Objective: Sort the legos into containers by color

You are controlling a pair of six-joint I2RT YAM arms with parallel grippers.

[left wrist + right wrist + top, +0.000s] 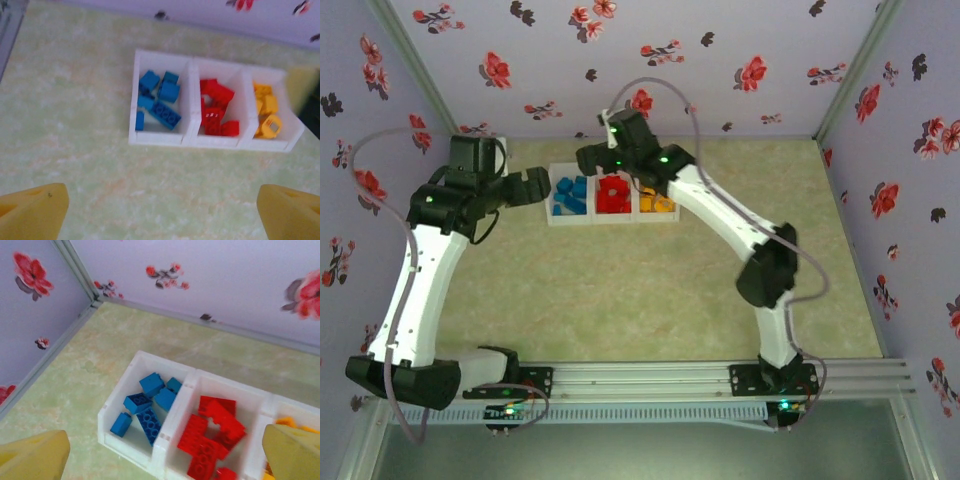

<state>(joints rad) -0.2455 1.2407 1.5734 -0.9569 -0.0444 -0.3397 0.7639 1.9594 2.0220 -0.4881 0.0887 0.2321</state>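
While the left gripper point(160, 217) and right gripper point(162, 455) are hanging wide open and empty by the 3 bins point(156, 138), the legos point(161, 111) are lying sorted blue, red, yellow inside, so backing off without nudging them is looking wisest.

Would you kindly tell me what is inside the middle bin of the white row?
Only red legos, piled loosely in the middle bin. Lower ones are partly covered by those above, so their number is unclear.
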